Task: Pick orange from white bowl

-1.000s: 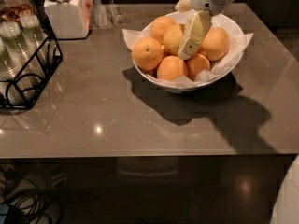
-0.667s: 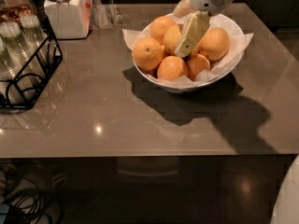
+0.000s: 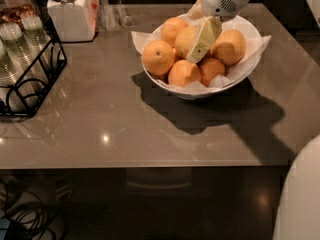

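The white bowl [image 3: 250,66], lined with crumpled white paper, stands at the back right of the table and holds several oranges. The large pale yellow-orange orange [image 3: 183,38] sits in the middle of the pile. Deeper-orange fruits lie around it at the left [image 3: 158,57], right [image 3: 230,46], front [image 3: 184,73] and back [image 3: 172,29]. My gripper [image 3: 200,39] reaches down from the top right into the bowl. Its cream-coloured part lies against the right side of the pale orange, between it and the right-hand fruit.
A white lidded jar [image 3: 71,11] stands at the back left. A black wire rack [image 3: 27,79] with glass jars is at the left edge. A clear glass [image 3: 111,9] is left of the bowl, beside the white jar. The table's front edge [image 3: 150,165] runs below, and a white robot part [image 3: 302,199] is at the lower right.
My gripper has shifted slightly to the left over the pile, closer against the pale orange. The oranges and bowl have not moved.
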